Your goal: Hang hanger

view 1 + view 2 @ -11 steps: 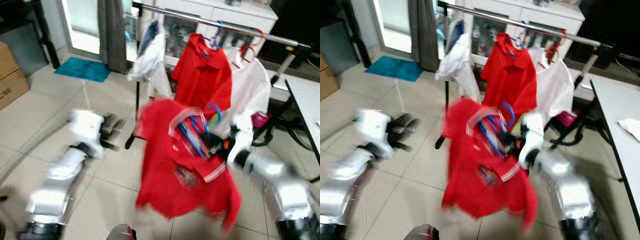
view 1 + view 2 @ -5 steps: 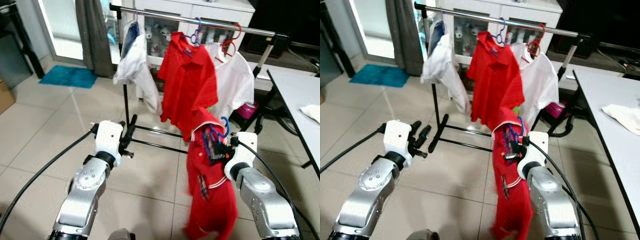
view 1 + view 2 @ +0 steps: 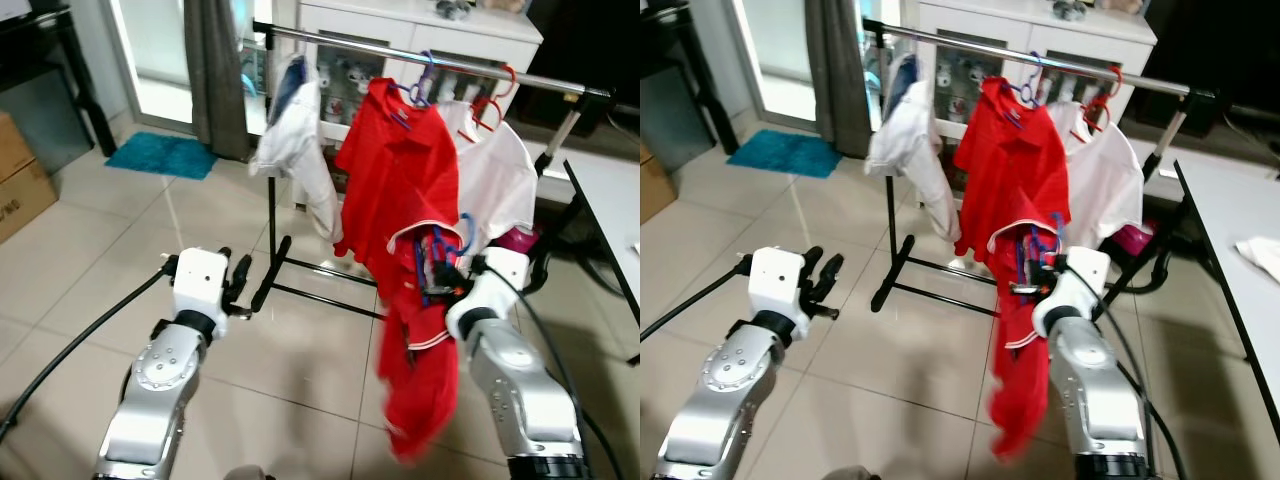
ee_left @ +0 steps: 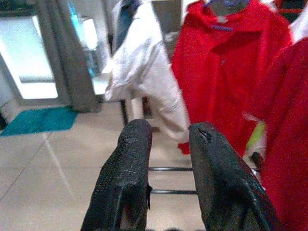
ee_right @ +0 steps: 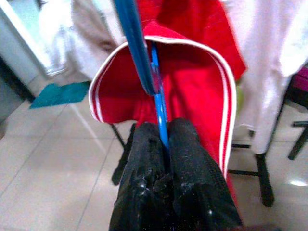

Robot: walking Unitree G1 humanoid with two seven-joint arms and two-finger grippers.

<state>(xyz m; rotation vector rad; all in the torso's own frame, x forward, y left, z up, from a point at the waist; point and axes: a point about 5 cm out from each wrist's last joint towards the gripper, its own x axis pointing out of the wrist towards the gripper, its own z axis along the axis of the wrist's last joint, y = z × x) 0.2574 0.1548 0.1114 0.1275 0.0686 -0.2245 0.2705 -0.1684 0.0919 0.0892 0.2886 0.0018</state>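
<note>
Right wrist view, blue hanger (image 5: 159, 103) pinched between jaws

My two head eyes look forward and down from above my arms, facing the rack (image 3: 430, 62) across the tiled floor (image 3: 90, 240). Both take in the same scene, the right eye set slightly to the side, so the rack's bar (image 3: 1040, 58) sits a little differently in it. My left wrist camera looks along my left gripper (image 4: 166, 139), its fingers (image 4: 130, 168) close before the lens, toward the white shirt (image 4: 144, 72) and red shirt (image 4: 226, 62) also seen from the head. My right wrist camera looks along my right gripper (image 5: 166, 139), very near the blue hanger (image 5: 144, 62) and the red collar (image 5: 221, 86).
</note>
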